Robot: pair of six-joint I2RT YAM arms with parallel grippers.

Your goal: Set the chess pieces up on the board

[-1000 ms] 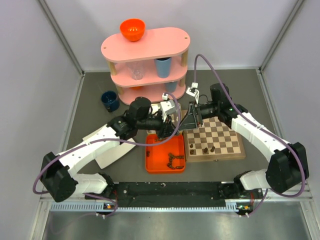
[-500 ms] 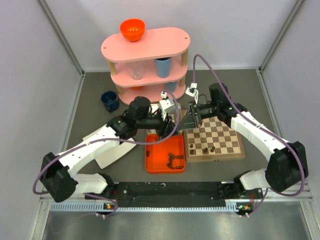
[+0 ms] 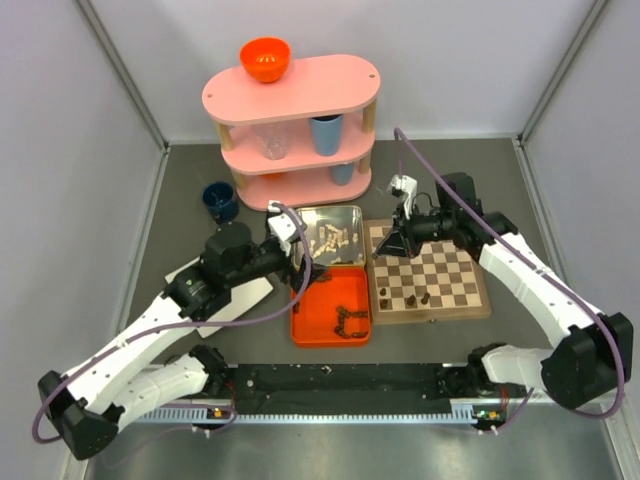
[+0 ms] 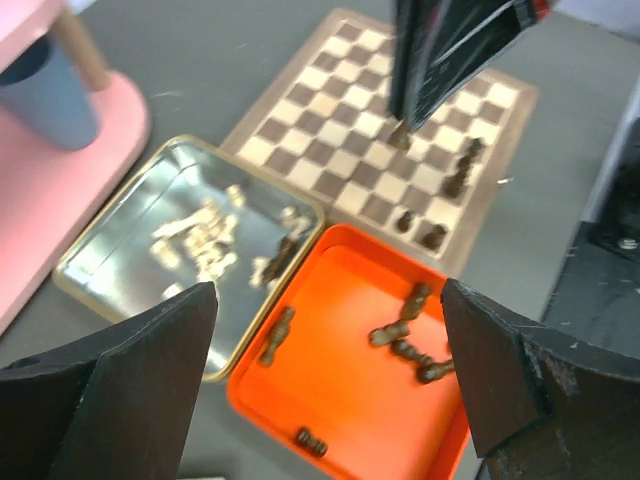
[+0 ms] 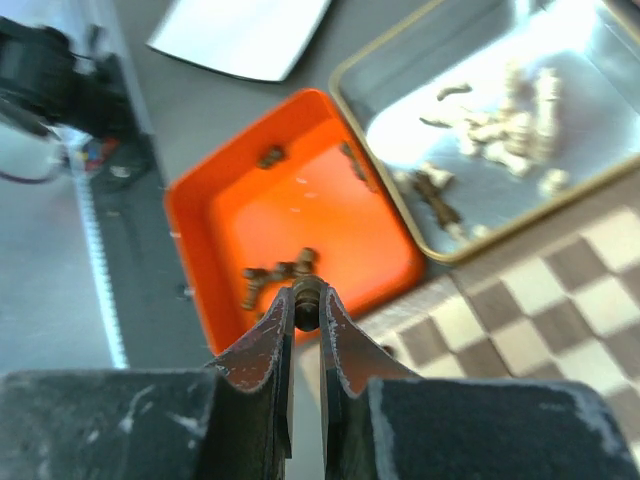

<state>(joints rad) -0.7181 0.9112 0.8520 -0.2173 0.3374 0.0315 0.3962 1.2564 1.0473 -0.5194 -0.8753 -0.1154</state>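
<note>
The board (image 3: 430,275) lies right of centre with four dark chess pieces (image 3: 412,298) standing along its near edge. My right gripper (image 3: 388,247) hovers over the board's far left corner, shut on a small dark chess piece (image 5: 307,300) held at its fingertips. My left gripper (image 3: 303,268) hangs wide open and empty above the orange tray (image 3: 312,320), where several dark pieces (image 4: 410,340) lie on their sides. Pale pieces (image 3: 330,237) lie in the silver tin (image 3: 352,214). In the left wrist view the right gripper (image 4: 402,120) shows above the board (image 4: 350,150).
A pink three-tier shelf (image 3: 290,110) stands at the back with an orange bowl (image 3: 265,58) on top and a blue cup (image 3: 325,132) inside. A dark blue mug (image 3: 219,200) sits to its left. A white sheet (image 3: 230,300) lies under the left arm.
The two grippers had met above the tin. The left gripper opened and drew back to the left; the right gripper shut on the dark piece and shifted right over the board.
</note>
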